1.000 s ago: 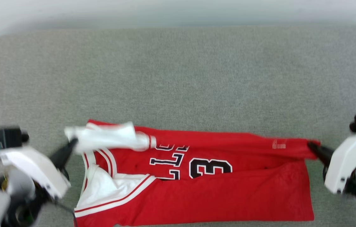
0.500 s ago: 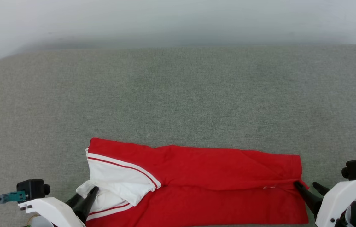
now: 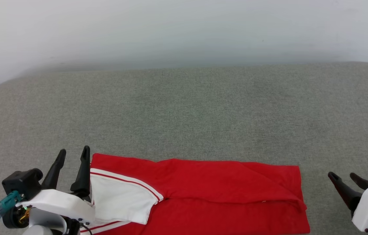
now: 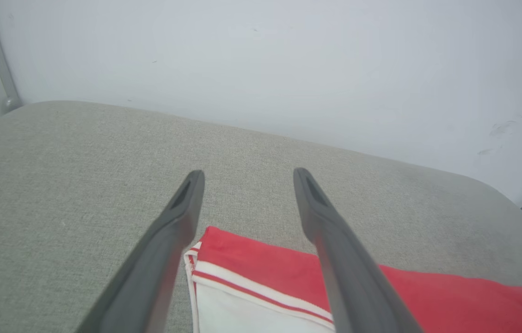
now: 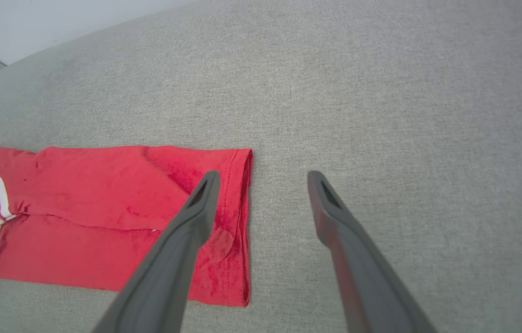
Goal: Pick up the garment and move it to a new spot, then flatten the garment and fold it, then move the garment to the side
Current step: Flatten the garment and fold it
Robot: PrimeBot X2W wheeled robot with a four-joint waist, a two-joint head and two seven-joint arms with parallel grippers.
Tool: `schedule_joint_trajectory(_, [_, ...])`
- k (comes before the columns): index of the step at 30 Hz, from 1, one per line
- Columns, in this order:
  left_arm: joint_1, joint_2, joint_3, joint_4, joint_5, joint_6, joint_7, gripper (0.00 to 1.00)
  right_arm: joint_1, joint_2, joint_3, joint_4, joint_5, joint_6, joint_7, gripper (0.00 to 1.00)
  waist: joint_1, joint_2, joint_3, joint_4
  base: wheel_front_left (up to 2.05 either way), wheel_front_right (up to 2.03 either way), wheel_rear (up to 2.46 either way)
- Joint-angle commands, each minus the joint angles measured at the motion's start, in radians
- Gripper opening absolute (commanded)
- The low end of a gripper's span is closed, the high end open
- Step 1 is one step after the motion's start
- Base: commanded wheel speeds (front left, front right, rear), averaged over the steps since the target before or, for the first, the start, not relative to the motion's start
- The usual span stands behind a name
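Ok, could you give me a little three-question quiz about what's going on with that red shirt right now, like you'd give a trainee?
1. True or false: the left gripper is shut on the red jersey-style T-shirt with white sleeves.
2. How does the T-shirt lie? A) folded flat on the grey fabric surface; B) hanging between the grippers; C) bunched in a ball.
3. Fill in: the visible white sleeve is at the robot's ____ end.
Key: 1 false, both it and the right gripper stand open beside the shirt; 2 A; 3 left.
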State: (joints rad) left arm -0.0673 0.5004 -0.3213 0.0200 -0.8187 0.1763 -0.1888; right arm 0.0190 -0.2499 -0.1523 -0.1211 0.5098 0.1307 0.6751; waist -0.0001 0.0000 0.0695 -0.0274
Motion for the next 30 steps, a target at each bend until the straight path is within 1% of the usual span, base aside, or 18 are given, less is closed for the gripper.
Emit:
schedule_joint_trajectory(1, [-0.012,-0.007,-0.003,-0.007,0.022,0.006,-0.02,1.0,-0.018,-0.008,-0.011,0.005,0.003,0.0,0.029,1.0,0.0001,0.0,-0.006,0.004,0.0,0.0,0.0])
schedule_joint_trajectory(6, [-0.037,-0.037,-0.018,-0.045,0.128,0.022,-0.064,1.0,-0.034,-0.022,-0.045,0.035,-0.014,0.0,0.166,1.0,0.0001,0.0,-0.001,0.036,0.0,0.0,0.0])
schedule_joint_trajectory(7, [-0.042,-0.037,-0.023,-0.051,0.157,0.03,-0.069,1.0,-0.036,-0.016,-0.046,0.045,-0.017,0.0,0.185,1.0,0.0001,0.0,0.004,0.045,0.0,0.0,0.0])
schedule_joint_trajectory(9, [-0.047,-0.054,-0.029,-0.067,0.189,0.038,-0.071,1.0,-0.042,0.003,-0.047,0.064,-0.015,0.0,0.215,1.0,0.0001,0.0,0.016,0.064,0.0,0.0,0.0])
schedule_joint_trajectory(13, [-0.057,-0.08,-0.024,-0.097,0.222,0.032,-0.076,1.0,-0.061,0.029,-0.053,0.113,-0.012,0.0,0.236,1.0,0.0001,0.0,0.048,0.102,0.0,0.0,0.0])
schedule_joint_trajectory(14, [-0.057,-0.08,-0.024,-0.097,0.222,0.032,-0.076,1.0,-0.061,0.029,-0.053,0.113,-0.012,0.0,0.236,1.0,0.0001,0.0,0.048,0.102,0.0,0.0,0.0])
schedule_joint_trajectory(18, [-0.063,-0.105,-0.014,-0.115,0.241,0.023,-0.077,1.0,-0.084,0.042,-0.05,0.178,0.002,0.0,0.234,1.0,0.0001,0.0,0.08,0.13,0.0,0.0,0.0])
schedule_joint_trajectory(21, [-0.067,-0.122,-0.004,-0.119,0.25,0.011,-0.078,1.0,-0.096,0.051,-0.035,0.234,0.019,0.0,0.242,1.0,0.0001,0.0,0.097,0.142,0.0,0.0,0.0])
schedule_joint_trajectory(24, [-0.066,-0.135,0.007,-0.114,0.26,0.0,-0.078,1.0,-0.088,0.071,-0.019,0.294,0.035,0.0,0.273,1.0,0.0001,0.0,0.106,0.145,0.0,0.0,0.0])
schedule_joint_trajectory(25, [-0.062,-0.138,0.009,-0.11,0.261,-0.003,-0.078,1.0,-0.085,0.08,-0.01,0.309,0.04,0.0,0.281,0.88,0.0001,0.0,0.108,0.145,0.0,0.0,0.0])
schedule_joint_trajectory(26, [-0.062,-0.143,0.014,-0.111,0.262,-0.008,-0.078,1.0,-0.085,0.09,-0.004,0.321,0.049,0.0,0.283,0.4,0.0001,0.0,0.11,0.145,0.0,0.0,0.0])
schedule_joint_trajectory(27, [-0.065,-0.145,0.018,-0.112,0.272,-0.01,-0.078,1.0,-0.087,0.096,0.003,0.33,0.055,0.0,0.283,0.16,0.0001,0.0,0.11,0.143,0.0,0.0,0.0])
schedule_joint_trajectory(28, [-0.064,-0.146,0.019,-0.108,0.276,-0.013,-0.078,1.0,-0.088,0.097,0.008,0.335,0.059,0.0,0.28,0.0,0.0001,0.0,0.11,0.141,0.0,0.0,0.0])
schedule_joint_trajectory(30, [-0.065,-0.151,0.022,-0.102,0.285,-0.019,-0.078,1.0,-0.101,0.091,0.018,0.335,0.069,0.0,0.27,0.0,0.0001,0.0,0.104,0.134,0.0,0.0,0.0])
